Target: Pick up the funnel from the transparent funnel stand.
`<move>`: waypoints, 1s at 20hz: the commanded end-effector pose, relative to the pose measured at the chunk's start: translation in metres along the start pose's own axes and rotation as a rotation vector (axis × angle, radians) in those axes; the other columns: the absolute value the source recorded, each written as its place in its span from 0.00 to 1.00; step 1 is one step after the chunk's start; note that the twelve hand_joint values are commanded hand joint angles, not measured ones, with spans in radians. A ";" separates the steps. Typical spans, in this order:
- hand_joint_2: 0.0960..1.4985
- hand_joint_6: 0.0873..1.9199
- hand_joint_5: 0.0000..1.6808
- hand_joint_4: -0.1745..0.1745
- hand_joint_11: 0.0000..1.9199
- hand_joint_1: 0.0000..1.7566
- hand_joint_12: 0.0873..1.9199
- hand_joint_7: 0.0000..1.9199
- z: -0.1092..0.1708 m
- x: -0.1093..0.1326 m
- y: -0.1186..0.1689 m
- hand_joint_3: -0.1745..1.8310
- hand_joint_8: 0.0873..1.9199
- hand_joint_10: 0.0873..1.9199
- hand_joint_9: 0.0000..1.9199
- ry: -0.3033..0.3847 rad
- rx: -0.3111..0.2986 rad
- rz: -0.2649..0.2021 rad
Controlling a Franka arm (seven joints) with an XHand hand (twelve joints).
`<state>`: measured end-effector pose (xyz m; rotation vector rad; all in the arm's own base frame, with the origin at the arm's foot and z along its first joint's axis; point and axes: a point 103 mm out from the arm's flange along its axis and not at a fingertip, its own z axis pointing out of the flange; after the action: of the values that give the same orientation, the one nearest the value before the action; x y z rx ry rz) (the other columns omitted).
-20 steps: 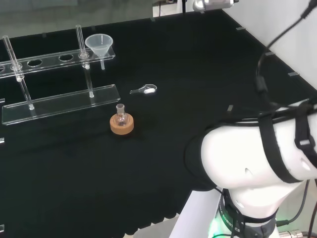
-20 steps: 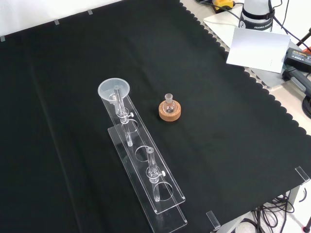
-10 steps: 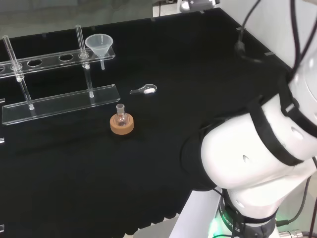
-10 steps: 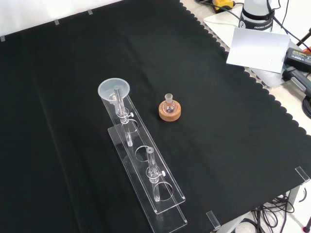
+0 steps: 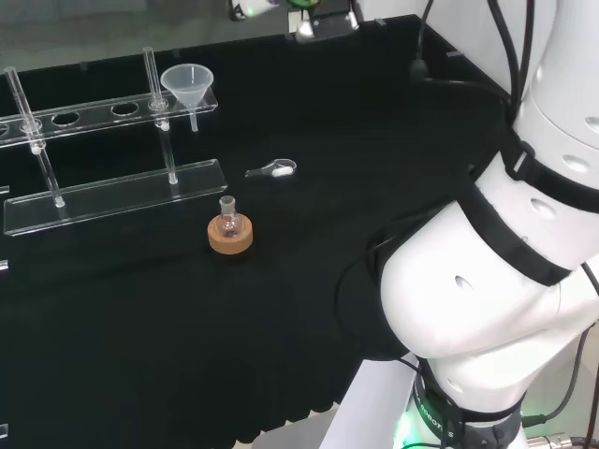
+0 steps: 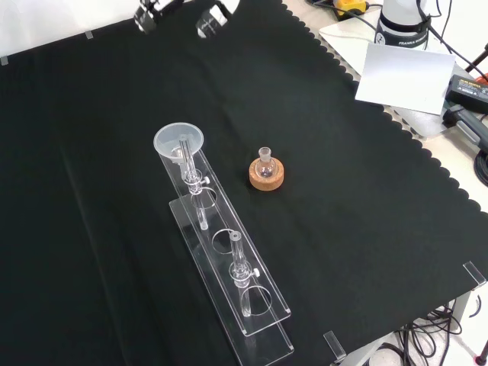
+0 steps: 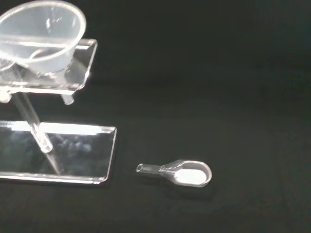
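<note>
A clear plastic funnel [image 5: 187, 84] sits in the end hole of the transparent stand's [image 5: 112, 192] upper shelf, spout hanging down. The front view has the funnel [image 6: 179, 142] at the far end of the stand [image 6: 229, 259]. Seen from the wrist, the funnel [image 7: 41, 36] is close and large above the stand's base plate [image 7: 58, 155]. Part of the hand [image 6: 216, 17] shows at the top edge of the front view, well beyond the funnel and apart from it. Its grip state is not visible.
A small round flask on a cork ring [image 5: 229, 231] stands in front of the stand, to its right in the front view [image 6: 267, 171]. A small clear flask [image 5: 273, 169] lies on the cloth near the stand's end, also in the wrist view [image 7: 177, 172]. White arm links [image 5: 487, 281] rise at the head view's right.
The arm has swung down and over the bench, and the hand has come into the front view's top edge. The funnel, stand and both flasks have not moved.
</note>
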<state>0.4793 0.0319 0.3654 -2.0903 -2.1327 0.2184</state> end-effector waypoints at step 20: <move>0.50 0.00 0.00 0.50 0.10 0.25 0.80 0.00 0.045 0.097 0.069 0.18 0.00 0.36 0.00 -0.074 0.271 -0.120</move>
<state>0.5340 0.1100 0.3169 -1.8871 -2.1154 0.4420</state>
